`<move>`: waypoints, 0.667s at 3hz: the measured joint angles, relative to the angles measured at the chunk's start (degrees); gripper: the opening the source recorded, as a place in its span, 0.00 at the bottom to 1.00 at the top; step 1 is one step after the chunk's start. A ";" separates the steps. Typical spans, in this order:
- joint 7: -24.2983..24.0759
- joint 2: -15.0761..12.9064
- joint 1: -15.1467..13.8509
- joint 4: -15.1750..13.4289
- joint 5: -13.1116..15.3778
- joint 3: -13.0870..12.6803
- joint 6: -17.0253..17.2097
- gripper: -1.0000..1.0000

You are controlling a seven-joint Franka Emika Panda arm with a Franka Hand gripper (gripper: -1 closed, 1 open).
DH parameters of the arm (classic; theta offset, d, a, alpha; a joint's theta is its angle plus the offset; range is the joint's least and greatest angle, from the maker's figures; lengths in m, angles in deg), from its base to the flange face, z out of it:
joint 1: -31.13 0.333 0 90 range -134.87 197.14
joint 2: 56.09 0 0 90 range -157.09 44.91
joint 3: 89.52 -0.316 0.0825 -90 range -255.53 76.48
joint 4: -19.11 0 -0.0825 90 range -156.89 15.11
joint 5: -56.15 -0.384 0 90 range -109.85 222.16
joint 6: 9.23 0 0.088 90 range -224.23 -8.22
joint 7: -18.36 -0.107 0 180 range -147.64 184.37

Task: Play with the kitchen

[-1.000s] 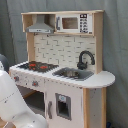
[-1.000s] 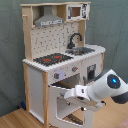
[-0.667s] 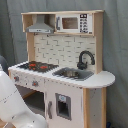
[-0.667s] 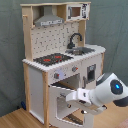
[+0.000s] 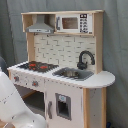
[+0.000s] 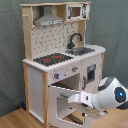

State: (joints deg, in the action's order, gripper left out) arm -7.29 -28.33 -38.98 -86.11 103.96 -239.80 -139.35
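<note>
Low before the kitchen [image 6: 60,65], tool's opening and contact hidden.

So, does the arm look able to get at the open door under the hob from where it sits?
Probably yes. In the second exterior view the arm sits low in front of the kitchen, its front end right by the open door under the hob, with nothing visible between them. Contact cannot be told.

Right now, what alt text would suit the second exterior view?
A toy kitchen with grey hood, black-red hob and black tap stands with its oven door swung open. A white robot arm reaches toward the door from the second exterior view's right.
</note>
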 joint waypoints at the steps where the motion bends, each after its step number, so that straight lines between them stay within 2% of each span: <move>1: -5.86 0.00 0.02 -1.50 2.90 0.16 0.00 1.00; 2: -10.91 0.02 0.20 -3.18 5.07 0.14 0.02 1.00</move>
State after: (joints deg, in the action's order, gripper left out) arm -18.20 -28.31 -38.78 -89.29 109.03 -239.66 -139.33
